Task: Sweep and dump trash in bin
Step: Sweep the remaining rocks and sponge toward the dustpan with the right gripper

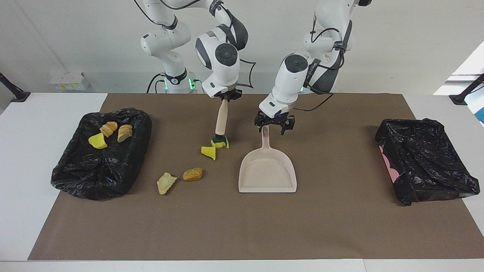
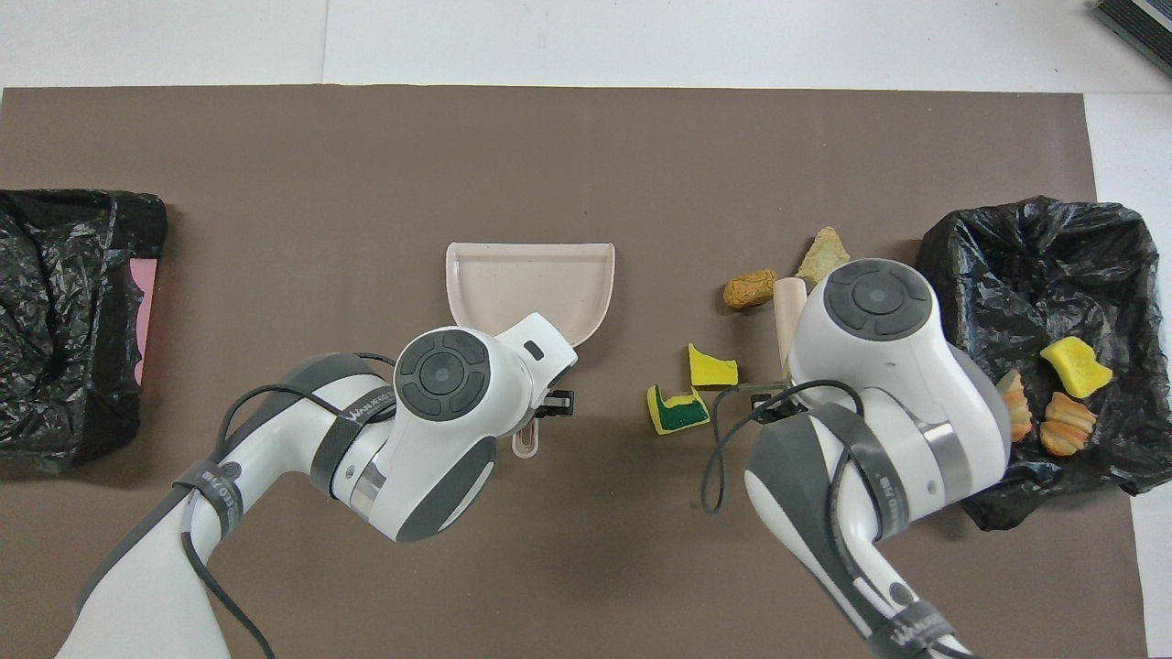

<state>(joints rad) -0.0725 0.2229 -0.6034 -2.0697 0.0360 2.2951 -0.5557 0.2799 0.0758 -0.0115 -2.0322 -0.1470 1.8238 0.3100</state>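
Bin (image 1: 101,166) at right arm's end of table (image 1: 340,226), three scraps inside. Dustpan (image 1: 267,170) mid-table: left gripper (image 1: 273,126) straddles handle, fingers part-closed; seat grip first. Right gripper (image 1: 225,96) pinches brush (image 1: 220,121); bristles meet nearest loose trash (image 1: 215,147), move quickly binward.

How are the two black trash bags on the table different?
The bag at the right arm's end lies open and holds three scraps: a yellow sponge piece and two orange-striped lumps. The bag at the left arm's end is crumpled in on itself with no scraps showing, and something pink peeks out at its edge. Both are black, crinkly plastic, one at each end of the brown mat.
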